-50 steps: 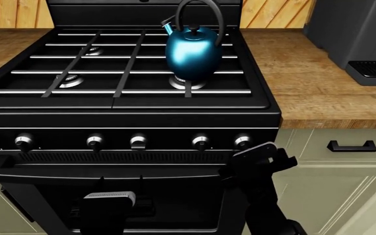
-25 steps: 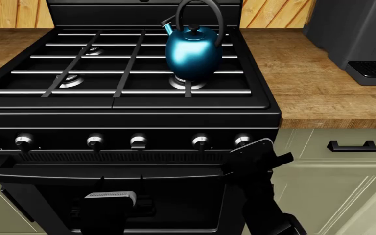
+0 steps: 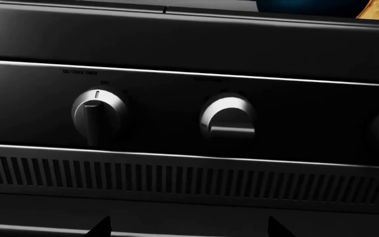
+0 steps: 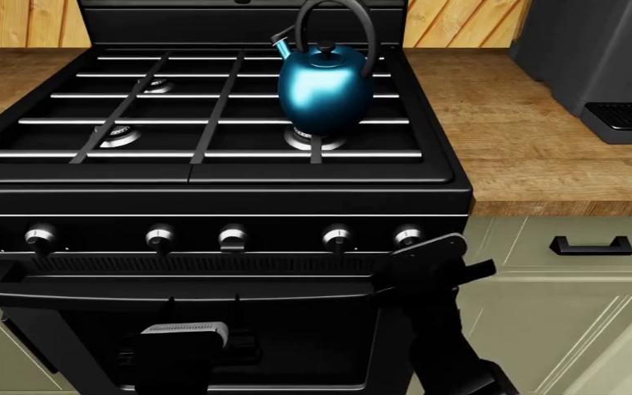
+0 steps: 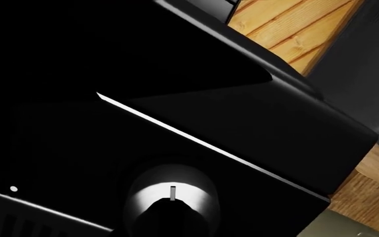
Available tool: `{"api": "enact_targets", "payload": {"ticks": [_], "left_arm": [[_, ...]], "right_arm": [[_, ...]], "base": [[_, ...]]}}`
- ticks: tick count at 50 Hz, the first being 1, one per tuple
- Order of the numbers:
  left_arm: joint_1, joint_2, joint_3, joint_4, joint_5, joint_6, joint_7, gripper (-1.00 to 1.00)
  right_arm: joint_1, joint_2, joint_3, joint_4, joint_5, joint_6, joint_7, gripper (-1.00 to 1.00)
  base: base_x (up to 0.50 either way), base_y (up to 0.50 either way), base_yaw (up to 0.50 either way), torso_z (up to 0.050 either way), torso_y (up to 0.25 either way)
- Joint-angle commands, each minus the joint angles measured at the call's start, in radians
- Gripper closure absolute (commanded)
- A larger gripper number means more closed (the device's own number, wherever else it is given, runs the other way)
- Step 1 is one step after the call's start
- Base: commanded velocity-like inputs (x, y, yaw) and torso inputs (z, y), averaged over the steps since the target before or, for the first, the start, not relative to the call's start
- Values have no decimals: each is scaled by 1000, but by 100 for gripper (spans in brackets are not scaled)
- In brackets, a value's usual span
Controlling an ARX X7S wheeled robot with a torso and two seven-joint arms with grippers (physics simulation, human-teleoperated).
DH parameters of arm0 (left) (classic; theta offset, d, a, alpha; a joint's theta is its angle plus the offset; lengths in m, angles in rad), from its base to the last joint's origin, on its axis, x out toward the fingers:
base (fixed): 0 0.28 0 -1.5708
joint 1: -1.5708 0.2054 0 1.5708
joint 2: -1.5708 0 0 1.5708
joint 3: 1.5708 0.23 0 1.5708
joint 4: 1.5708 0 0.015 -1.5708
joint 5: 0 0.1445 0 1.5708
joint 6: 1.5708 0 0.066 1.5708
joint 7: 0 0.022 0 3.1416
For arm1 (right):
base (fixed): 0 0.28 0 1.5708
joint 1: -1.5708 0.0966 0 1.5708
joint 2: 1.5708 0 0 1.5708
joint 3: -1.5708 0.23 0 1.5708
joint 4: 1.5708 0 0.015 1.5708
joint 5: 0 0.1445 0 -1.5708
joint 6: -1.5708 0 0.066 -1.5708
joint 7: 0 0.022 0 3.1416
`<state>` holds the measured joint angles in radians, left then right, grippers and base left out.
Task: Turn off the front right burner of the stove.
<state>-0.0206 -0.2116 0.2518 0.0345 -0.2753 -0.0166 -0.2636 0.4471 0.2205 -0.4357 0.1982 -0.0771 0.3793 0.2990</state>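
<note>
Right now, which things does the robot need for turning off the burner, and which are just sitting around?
For the job:
- the stove
- the front right burner
- rightmost knob, close to the right end effector

Just sitting around:
- blue kettle, over that burner
- the other knobs
- dark countertop appliance
- wooden counter
- cabinet handle

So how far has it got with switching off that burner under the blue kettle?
Not far. No flame can be made out at the front right burner under the kettle, so nothing reads as done. In hand: the right gripper sits just below the rightmost knob, which shows at the bottom of the right wrist view, apparently not gripped. Left: grasp and turn it. The left gripper waits low by the oven door.
</note>
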Motion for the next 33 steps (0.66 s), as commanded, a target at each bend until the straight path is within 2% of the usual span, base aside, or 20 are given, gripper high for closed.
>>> {"api": "enact_targets", "payload": {"ticks": [1, 33], "left_arm": [[-1, -4, 5, 1, -3, 1, -5, -100], [-6, -14, 17, 4, -14, 2, -17, -100]], "right_arm": [[-3, -12, 94, -2, 52, -56, 4, 100], [-41, -52, 237, -13, 230, -163, 25, 100]], "base": [[11, 0, 0, 0, 0], [-1, -1, -2, 0, 1]]}}
